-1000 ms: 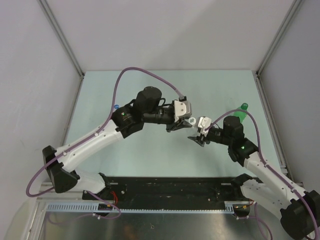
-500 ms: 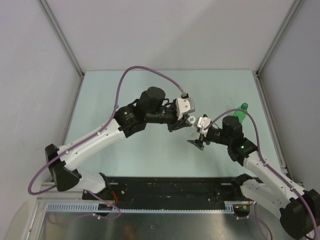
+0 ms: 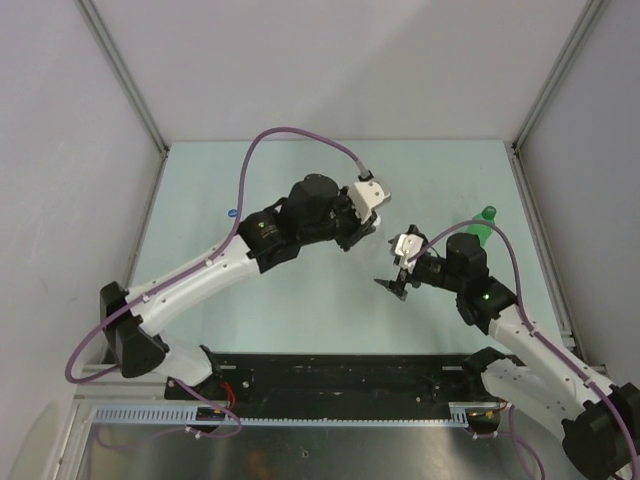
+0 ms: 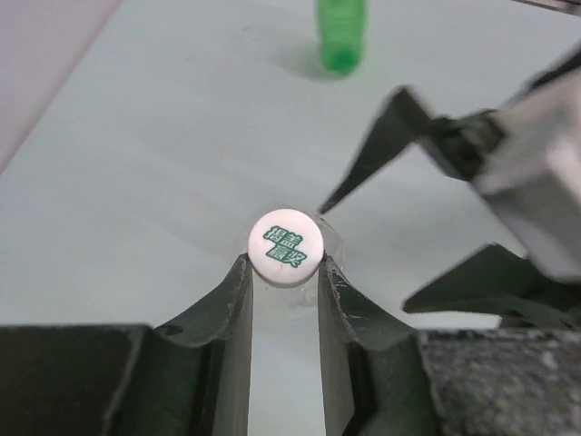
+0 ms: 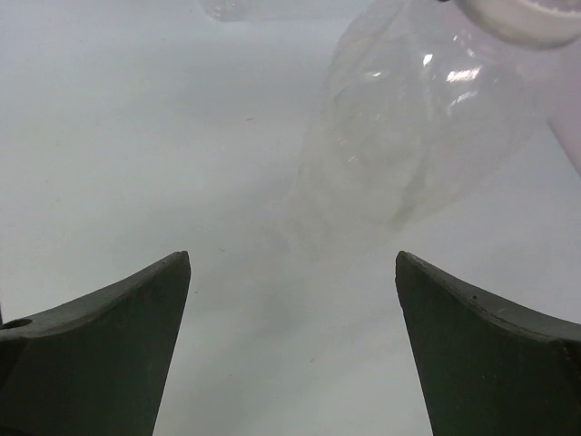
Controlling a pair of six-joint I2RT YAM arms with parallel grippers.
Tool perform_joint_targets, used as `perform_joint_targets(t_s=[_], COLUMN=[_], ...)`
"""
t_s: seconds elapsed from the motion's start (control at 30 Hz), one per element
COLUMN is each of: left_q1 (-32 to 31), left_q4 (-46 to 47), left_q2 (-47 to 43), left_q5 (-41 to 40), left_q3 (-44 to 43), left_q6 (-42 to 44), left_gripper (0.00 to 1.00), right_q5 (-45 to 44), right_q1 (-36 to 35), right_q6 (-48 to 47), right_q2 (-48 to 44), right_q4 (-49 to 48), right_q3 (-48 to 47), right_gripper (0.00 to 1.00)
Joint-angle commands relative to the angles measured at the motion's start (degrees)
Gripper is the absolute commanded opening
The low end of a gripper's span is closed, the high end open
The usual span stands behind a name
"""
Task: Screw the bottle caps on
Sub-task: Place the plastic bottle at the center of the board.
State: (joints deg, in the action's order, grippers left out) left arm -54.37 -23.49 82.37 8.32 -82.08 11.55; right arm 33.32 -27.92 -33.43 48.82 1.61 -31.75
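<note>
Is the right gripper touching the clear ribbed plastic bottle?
Apart. Right wrist view: bare table shows between the open right gripper and the clear ribbed bottle.

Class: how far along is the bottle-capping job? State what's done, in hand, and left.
Done, it seems: the translucent green plastic bottle stands capped at the right. In hand: the left pincer holds a clear ribbed plastic bottle with a white round cap seated on top; the right pincer is open. Left: tightness unconfirmed; the third bottle isn't clearly visible.

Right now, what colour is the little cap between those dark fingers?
The cap is white with green printed characters, clearest in the left wrist view.
</note>
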Motion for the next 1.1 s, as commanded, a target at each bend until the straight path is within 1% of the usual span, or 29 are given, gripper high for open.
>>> perform_joint_targets(t_s=[0.0, 0.1, 0.17, 0.23, 0.33, 0.4, 0.5, 0.63, 0.67, 0.7, 0.73, 0.87, 0.9, 0.93, 0.97, 1.07], left_q1=[1.85, 4.42, 6.68, 8.65, 10.19, 10.43, 10.52, 10.72, 10.75, 10.76, 10.77, 10.74, 10.76, 10.77, 10.77, 10.76], left_q4=[4.62, 5.21, 5.34, 5.37, 5.38, 5.38, 5.28, 5.21, 5.21, 5.21, 5.21, 5.23, 5.22, 5.21, 5.21, 5.2], left_q2=[2.05, 4.57, 6.27, 7.34, 8.39, 8.81, 9.32, 8.96, 8.65, 8.27, 7.91, 7.24, 7.26, 7.1, 6.79, 5.14], left_q5=[-15.68, -21.67, -23.28, -24.25, -25.99, -26.66, -26.64, -26.7, -27.05, -27.35, -27.63, -26.93, -26.06, -25.23, -24.46, -23.72], left_q3=[0.12, 0.01, 0.0, 0.24, 0.69, 1.05, 1.64, 3.29, 3.71, 4.09, 4.5, 5.64, 5.81, 6.02, 6.13, 6.2], left_q6=[-7.13, -13.23, -17.75, -21.93, -25.97, -26.91, -27.68, -29.72, -30.17, -30.35, -30.4, -29.73, -29.47, -29.34, -29.24, -29.11], left_gripper=[0.0, 0.0, 0.0, 0.0, 0.0, 0.0, 0.0, 0.0, 0.04, 0.11, 0.16, 0.23, 0.28, 0.34, 0.43, 0.74], right_q5=[-4.95, -6.23, -10.6, -19.71, -37.69, -45.03, -50.12, -53.92, -54.26, -54.47, -54.57, -55.18, -55.37, -55.59, -55.97, -58.01], right_q1=[-0.27, -0.27, -0.31, -0.34, -0.37, -0.33, -0.29, -0.28, -0.24, -0.27, -0.28, -0.29, -0.29, -0.29, -0.25, -0.26], right_q6=[2.35, 6.24, 11.6, 18.09, 27.29, 29.35, 30.79, 32.83, 33.66, 34.42, 35.11, 36.41, 36.76, 37.34, 37.89, 40.05], right_q2=[-2.93, -3.62, -3.59, -3.52, -3.71, -4.52, -5.56, -6.01, -6.28, -6.63, -7.03, -8.43, -8.76, -9.06, -9.29, -9.94], right_q4=[-3.96, -6.05, -8.65, -11.21, -13.05, -11.98, -10.73, -9.86, -9.73, -9.67, -9.59, -9.24, -9.02, -8.79, -8.58, -8.09], right_q3=[-2.35, -2.35, -2.35, -2.35, -2.35, -2.35, -2.35, -2.35, -2.35, -2.35, -2.35, -2.35, -2.35, -2.35, -2.35, -2.35], right_gripper=[0.99, 0.99, 0.99, 0.99, 0.99, 0.99, 0.99, 0.99, 0.99, 0.99, 0.99, 0.99, 0.99, 0.99, 1.0, 0.99])
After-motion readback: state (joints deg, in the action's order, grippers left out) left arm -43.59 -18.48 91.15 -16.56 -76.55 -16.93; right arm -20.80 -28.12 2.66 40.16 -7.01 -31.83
